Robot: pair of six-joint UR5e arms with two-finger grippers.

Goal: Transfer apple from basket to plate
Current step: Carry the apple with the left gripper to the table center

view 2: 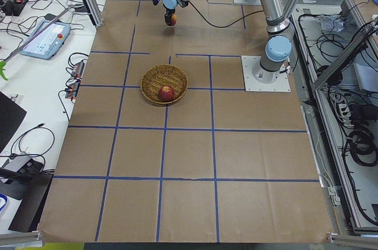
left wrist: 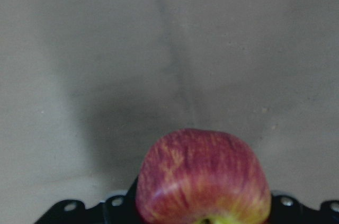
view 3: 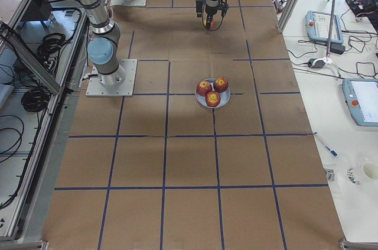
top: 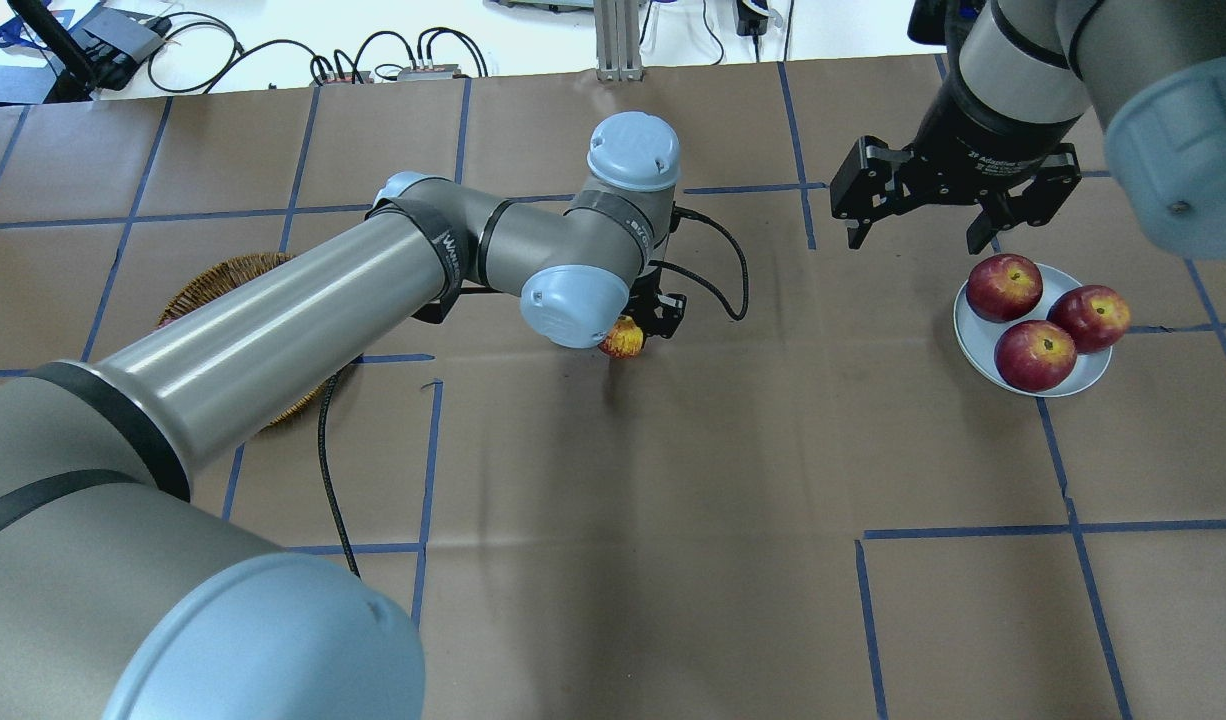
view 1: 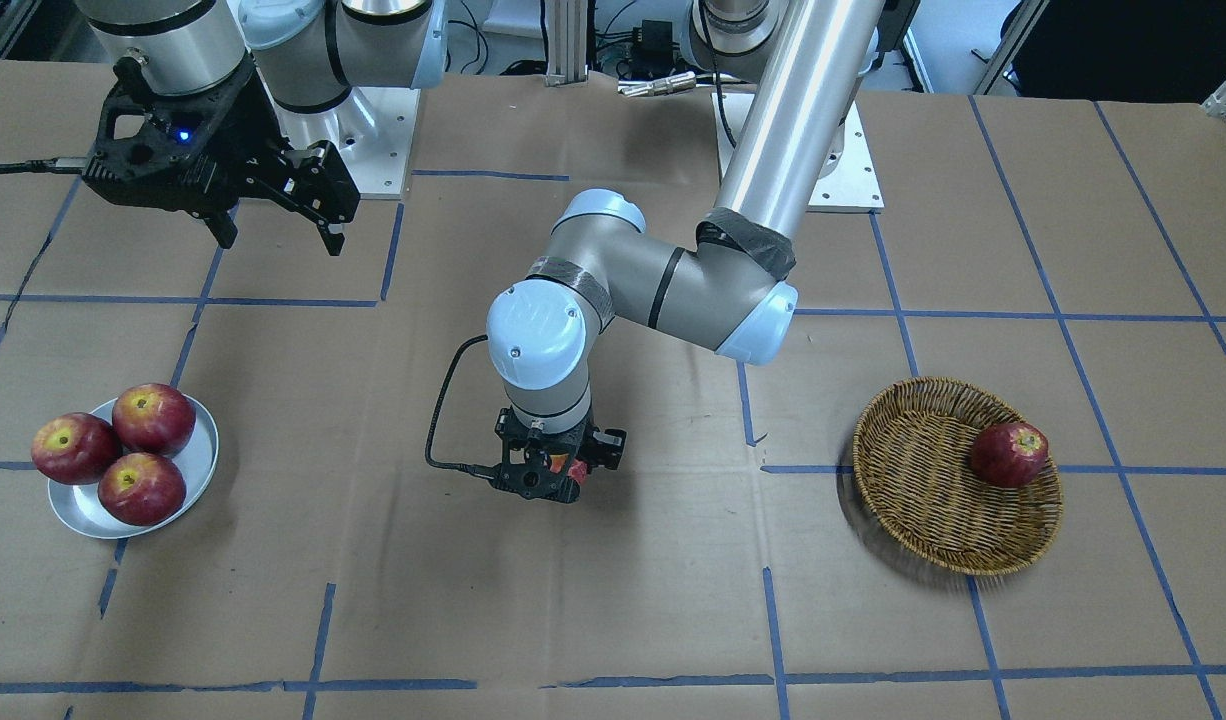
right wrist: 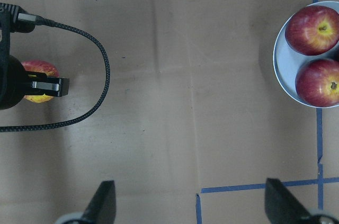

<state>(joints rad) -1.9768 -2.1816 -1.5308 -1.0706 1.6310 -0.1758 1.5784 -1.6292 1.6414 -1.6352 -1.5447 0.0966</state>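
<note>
The streaked pinkish-red apple (left wrist: pixel 204 179) with its yellow patch is held in my left gripper (top: pixel 643 325), shut on it above the middle of the table; it also shows in the overhead view (top: pixel 623 338) and the right wrist view (right wrist: pixel 38 69). The wicker basket (view 1: pixel 923 490) lies off to the left arm's side with one dark red apple (view 1: pixel 1010 453) in it. The silver plate (top: pixel 973 335) holds three red apples. My right gripper (top: pixel 913 240) is open and empty, hovering just behind the plate.
A black cable (top: pixel 718 270) loops from the left wrist over the table. The left arm's long forearm (top: pixel 273 330) hides most of the basket in the overhead view. Blue tape lines cross the brown paper.
</note>
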